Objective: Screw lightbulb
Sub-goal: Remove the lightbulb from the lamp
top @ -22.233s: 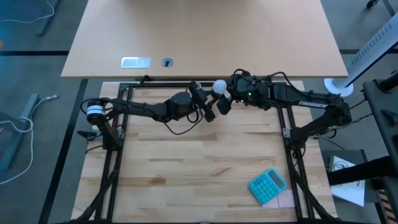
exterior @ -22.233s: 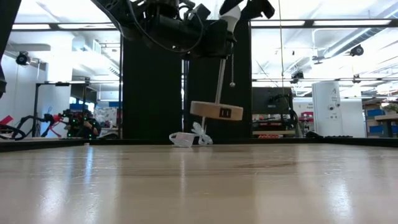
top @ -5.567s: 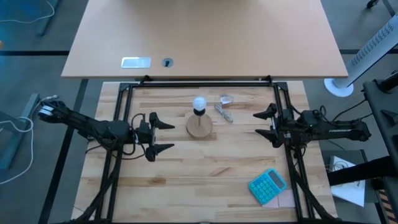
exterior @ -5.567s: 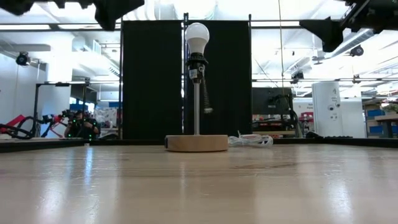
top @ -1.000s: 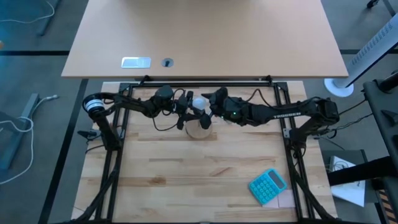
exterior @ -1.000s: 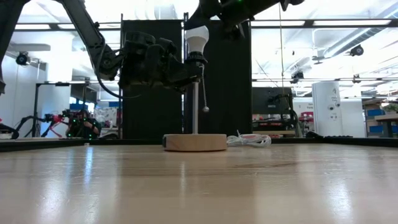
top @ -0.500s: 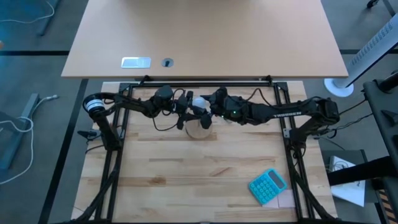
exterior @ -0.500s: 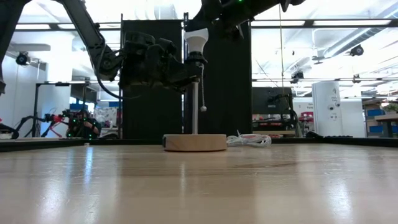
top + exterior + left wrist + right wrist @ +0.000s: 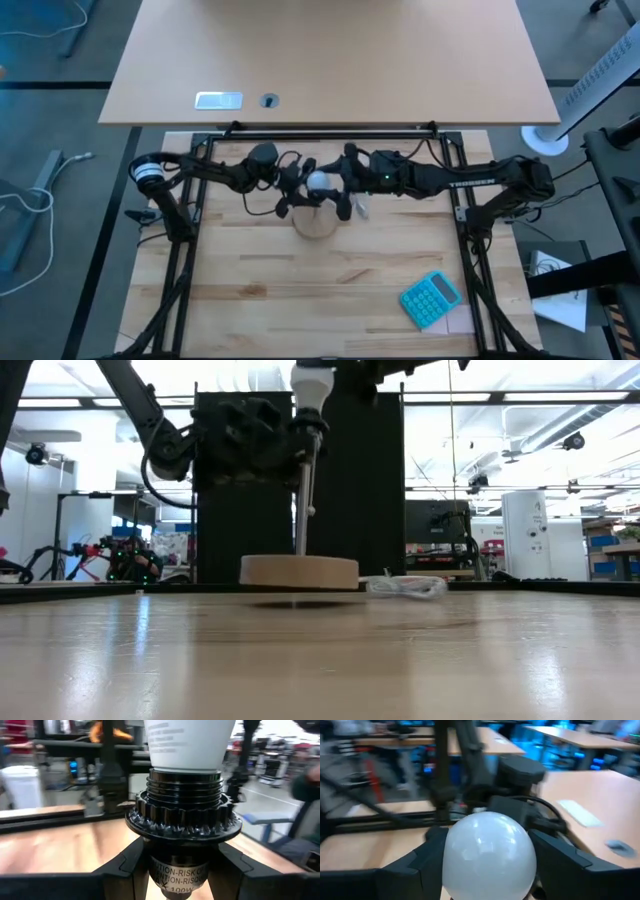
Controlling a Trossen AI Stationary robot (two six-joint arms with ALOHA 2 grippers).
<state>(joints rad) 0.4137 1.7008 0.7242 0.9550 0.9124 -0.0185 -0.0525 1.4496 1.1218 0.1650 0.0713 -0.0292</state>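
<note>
Our lamp base [image 9: 299, 571] has lifted off the tabletop [image 9: 320, 660]; left tool [image 9: 172, 870] grips the socket [image 9: 182, 815], right tool [image 9: 485, 865] grasps the lightbulb [image 9: 489, 852].

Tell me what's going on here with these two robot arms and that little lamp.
Both arms are working on a small lamp in the middle of the table. The left gripper is clamped on the lamp's black socket, just below the lightbulb. The right gripper has its fingers on either side of the lightbulb from the side. In the low view, the lamp's wooden base looks lifted slightly off the table, with a shadow beneath it. A blue calculator sits unused nearer the front.
</note>
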